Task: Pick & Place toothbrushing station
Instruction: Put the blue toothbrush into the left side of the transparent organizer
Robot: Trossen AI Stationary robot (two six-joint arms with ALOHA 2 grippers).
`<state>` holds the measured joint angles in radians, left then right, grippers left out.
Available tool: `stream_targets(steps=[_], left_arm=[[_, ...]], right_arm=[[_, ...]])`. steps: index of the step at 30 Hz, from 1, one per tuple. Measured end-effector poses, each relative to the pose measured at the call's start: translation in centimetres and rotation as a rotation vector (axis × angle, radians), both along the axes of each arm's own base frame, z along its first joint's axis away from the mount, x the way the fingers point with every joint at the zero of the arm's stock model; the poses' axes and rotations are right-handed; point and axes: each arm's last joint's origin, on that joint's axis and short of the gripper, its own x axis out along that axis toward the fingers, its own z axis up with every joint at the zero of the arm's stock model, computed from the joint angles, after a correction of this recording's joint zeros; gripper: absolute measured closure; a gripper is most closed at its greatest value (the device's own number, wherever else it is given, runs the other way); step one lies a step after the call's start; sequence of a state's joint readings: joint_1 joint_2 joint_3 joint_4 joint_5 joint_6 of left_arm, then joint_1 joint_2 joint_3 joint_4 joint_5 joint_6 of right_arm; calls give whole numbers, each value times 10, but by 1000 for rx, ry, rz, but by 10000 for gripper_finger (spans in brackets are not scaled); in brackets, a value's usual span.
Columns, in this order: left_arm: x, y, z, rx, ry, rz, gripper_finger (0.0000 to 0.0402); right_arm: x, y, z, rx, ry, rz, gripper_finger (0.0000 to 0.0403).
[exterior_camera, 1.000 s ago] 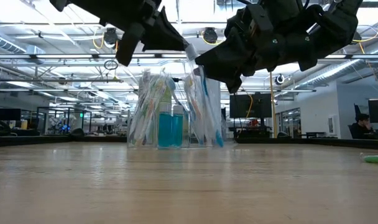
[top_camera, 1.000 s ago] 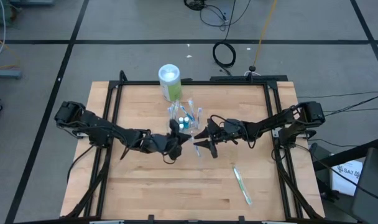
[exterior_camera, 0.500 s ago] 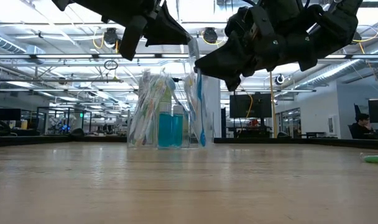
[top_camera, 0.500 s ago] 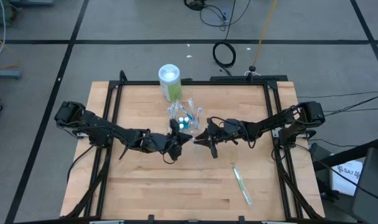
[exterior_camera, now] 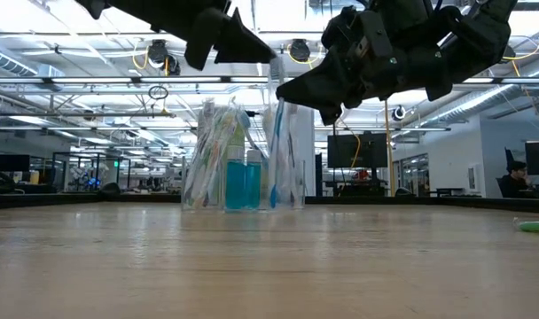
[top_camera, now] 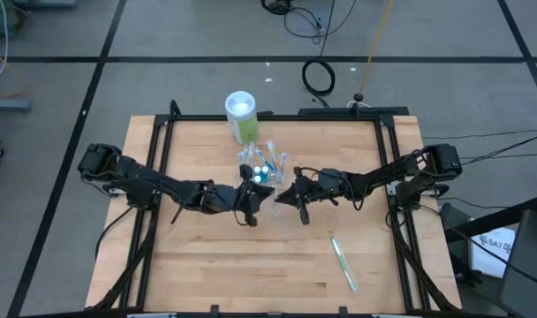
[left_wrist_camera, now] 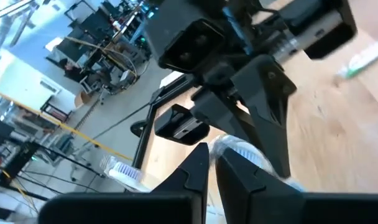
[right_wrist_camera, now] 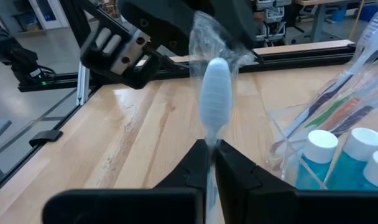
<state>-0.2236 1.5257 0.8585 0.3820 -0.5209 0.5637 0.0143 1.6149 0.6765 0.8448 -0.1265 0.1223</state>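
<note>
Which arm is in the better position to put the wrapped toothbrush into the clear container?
Right. The right gripper is shut on the wrapped white toothbrush, beside the clear plastic container.

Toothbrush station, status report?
Right gripper shut on wrapped toothbrush beside clear container. Left gripper just opening, close alongside. Spare toothbrush lies apart. Nothing blocking.

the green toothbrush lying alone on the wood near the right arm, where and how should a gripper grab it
The slim green toothbrush lies flat and alone on the wooden table, running diagonally, with bare wood around it. Probably best gripped mid-handle from straight above, fingers across its narrow width. The right gripper, the nearer one, is shut on a wrapped white toothbrush beside the clear plastic container.
</note>
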Motion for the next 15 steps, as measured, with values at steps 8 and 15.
stream_targets(steps=[8, 15], left_arm=[[0, -2, 1, -35, -19, 4, 317], [-3, -8, 2, -6, -39, 113, 257]], right_arm=[[0, 0, 0, 21, 7, -4, 396], [-2, -1, 1, 14, 25, -42, 396]])
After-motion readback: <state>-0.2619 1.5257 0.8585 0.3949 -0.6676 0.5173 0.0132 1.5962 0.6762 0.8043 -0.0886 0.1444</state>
